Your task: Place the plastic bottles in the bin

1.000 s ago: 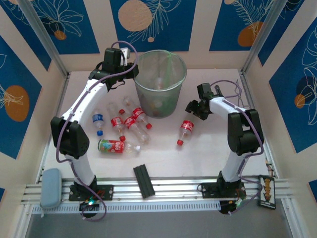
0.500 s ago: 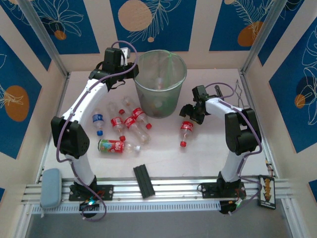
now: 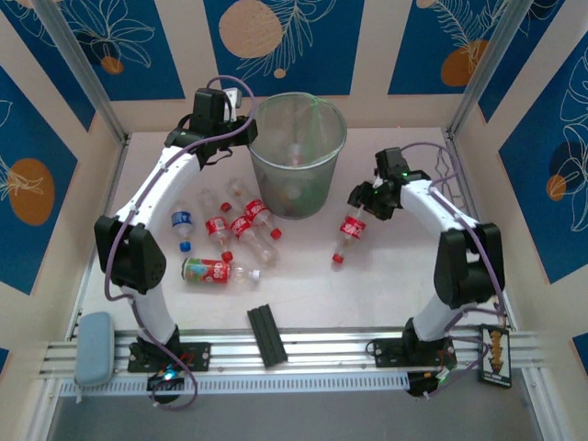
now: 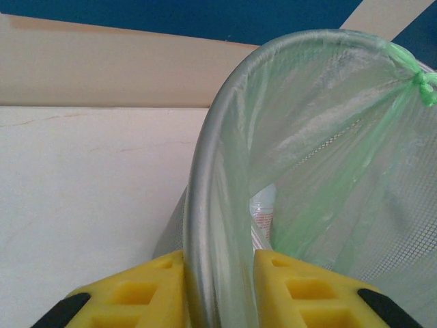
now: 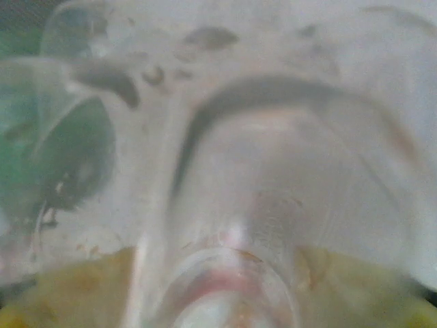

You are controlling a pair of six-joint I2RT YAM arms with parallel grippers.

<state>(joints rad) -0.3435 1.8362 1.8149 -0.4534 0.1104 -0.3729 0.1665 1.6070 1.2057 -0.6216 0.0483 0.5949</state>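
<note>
Bin [image 3: 301, 179]: far centre of table [image 3: 303, 294], rim pinched shut in left gripper [image 4: 218, 290], probably to steady it. Red-labelled bottle [image 3: 351, 227]: clamped in right gripper [image 3: 367, 202], hanging cap-down just right of the bin, apparently for carrying over. Loose bottles [image 3: 234, 228]: on table, left of bin. Bin contents veiled by green liner [image 4: 328, 171]. Right wrist view is too blurred to show finger contact.

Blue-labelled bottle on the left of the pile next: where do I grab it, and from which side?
Take the blue-labelled bottle across its label, the straight middle part. It lies flat with its cap at the near end, so come straight down, fingers closing left to right. The nearest red-labelled bottle lies apart on its right, likely leaving room for a finger.
</note>
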